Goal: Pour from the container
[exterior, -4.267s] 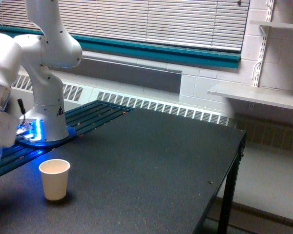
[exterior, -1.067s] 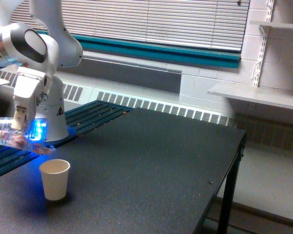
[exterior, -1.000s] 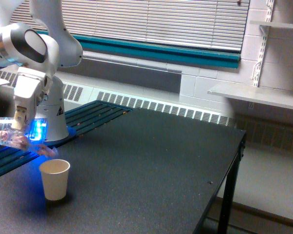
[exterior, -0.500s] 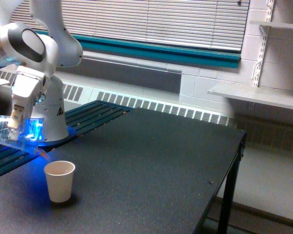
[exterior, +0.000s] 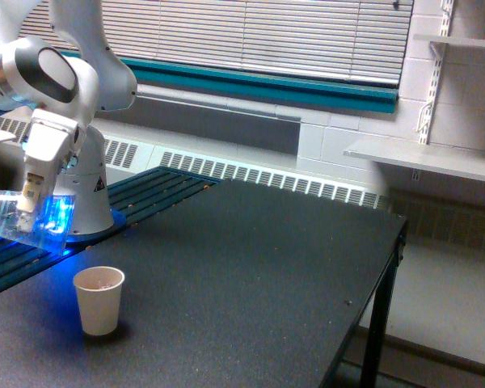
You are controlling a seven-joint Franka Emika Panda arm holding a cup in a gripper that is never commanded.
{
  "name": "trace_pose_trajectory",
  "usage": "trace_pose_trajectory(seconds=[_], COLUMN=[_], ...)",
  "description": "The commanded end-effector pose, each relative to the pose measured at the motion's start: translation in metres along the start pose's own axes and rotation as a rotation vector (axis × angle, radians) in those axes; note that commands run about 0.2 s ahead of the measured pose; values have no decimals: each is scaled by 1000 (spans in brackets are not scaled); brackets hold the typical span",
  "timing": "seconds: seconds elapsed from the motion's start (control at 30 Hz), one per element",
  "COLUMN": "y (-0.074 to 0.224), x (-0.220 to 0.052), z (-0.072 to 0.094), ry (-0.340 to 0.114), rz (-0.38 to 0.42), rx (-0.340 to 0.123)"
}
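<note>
Pincer first: mine was clamped on the container at the far left of the exterior view, holding it lying almost on its side in the air, mouth toward that view's right and tipped slightly down. The fingers themselves were hard to make out against the blue glow from my base shining through the clear plastic, but the grip on the container was plain enough. I could see nothing left inside it, though the glare made that hard to judge.

Below and a little to the right of the container's mouth, the paper cup stood upright on the desk, apart from the container with a clear gap of air between them. A dark speckle of something lay inside the cup near its rim; what it was I could not tell. No stream showed between the two vessels.

My judgement was that the pour itself was mostly or wholly done: the container was tilted as far as pouring needs, the cup appeared to hold some contents, and nothing was falling. What was left, as far as I could judge, was to bring the container back upright and carry it clear of the cup.

Further right the dark desk ran on to its edge, with a white shelf on the wall beyond.
</note>
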State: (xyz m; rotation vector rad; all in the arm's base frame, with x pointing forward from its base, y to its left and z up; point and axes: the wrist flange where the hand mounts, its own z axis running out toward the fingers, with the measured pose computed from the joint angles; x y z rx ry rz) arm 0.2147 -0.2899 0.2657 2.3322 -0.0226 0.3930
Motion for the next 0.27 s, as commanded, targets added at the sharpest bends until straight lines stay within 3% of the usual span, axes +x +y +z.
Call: trace_pose_trajectory(seconds=[0.03,0.27], y=[-4,-5], x=[2,0], z=[-4,-5], ry=[9,14], rz=[51,111], rx=[23,38])
